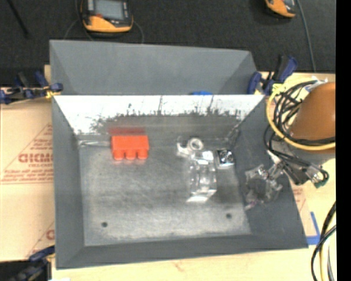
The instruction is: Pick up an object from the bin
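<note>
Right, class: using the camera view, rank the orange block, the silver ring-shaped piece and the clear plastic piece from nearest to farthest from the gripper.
1. clear plastic piece: middle of the bin floor, just left of the gripper.
2. silver ring-shaped piece: behind the clear piece, nearer the back wall.
3. orange block: left part of the floor, near the back wall.

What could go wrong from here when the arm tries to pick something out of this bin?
The tool sits over the bin's right wall; lowering straight down could hit the slope, not an object. The nearest things, a clear plastic piece and a small shiny metal part, lie bunched together, so a grasp might slip or catch both. The red block lies far across the floor.
</note>
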`<state>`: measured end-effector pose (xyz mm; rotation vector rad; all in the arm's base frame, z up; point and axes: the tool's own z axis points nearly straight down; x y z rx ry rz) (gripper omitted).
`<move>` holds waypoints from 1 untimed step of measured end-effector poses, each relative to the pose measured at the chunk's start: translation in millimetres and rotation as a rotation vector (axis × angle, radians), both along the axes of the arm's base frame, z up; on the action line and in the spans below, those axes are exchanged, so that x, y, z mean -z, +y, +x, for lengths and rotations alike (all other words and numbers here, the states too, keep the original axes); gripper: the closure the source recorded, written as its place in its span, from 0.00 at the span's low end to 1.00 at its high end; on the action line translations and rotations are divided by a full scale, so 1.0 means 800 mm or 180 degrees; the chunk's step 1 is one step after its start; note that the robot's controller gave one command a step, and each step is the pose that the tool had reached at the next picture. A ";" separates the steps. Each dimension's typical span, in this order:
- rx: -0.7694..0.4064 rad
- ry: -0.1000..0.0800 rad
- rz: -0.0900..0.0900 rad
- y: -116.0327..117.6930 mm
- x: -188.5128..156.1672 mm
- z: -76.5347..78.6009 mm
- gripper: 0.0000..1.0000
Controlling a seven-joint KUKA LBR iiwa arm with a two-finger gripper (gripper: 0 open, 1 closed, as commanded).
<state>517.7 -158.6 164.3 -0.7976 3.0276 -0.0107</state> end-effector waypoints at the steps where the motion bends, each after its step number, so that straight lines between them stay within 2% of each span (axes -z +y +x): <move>1: 0.0035 0.0005 -0.0001 -0.005 -0.107 -0.027 1.00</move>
